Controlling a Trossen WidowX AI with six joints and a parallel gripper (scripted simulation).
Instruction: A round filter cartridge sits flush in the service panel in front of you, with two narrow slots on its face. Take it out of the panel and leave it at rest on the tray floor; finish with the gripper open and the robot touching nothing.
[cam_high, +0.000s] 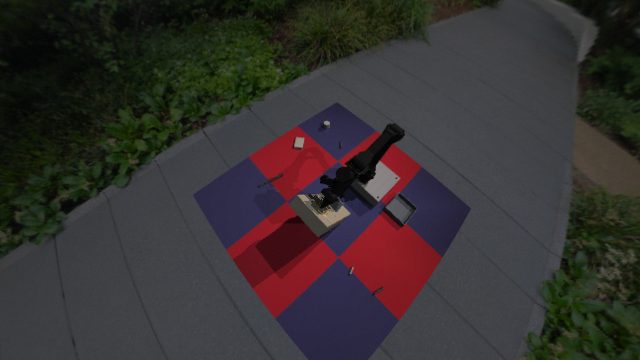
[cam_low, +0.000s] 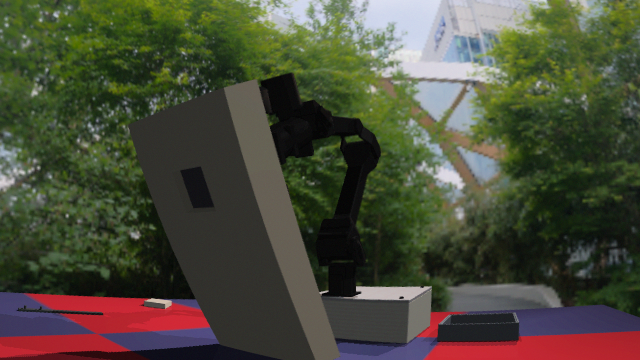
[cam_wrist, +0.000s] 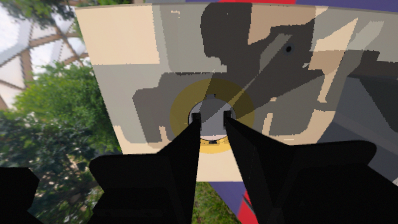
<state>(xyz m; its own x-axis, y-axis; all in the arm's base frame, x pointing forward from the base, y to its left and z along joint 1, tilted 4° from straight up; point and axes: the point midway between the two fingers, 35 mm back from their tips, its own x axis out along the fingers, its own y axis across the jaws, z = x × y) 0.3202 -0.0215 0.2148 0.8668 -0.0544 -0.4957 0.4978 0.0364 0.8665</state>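
The service panel leans at an angle in front of the arm. The round grey cartridge sits in it inside a yellow ring. My gripper is partly open. Its two fingertips are at opposite sides of the cartridge face in the wrist view, with the grey face showing between them. The narrow slots are not plainly visible; the fingertips may cover them. How deep the tips reach, I cannot tell. The panel hides the fingertips in the exterior view. The dark tray holds nothing that I can see.
The pale base box stands behind the panel, beside the tray. A cream block, a dark rod and a white cylinder lie farther off. A small white piece lies on the mat.
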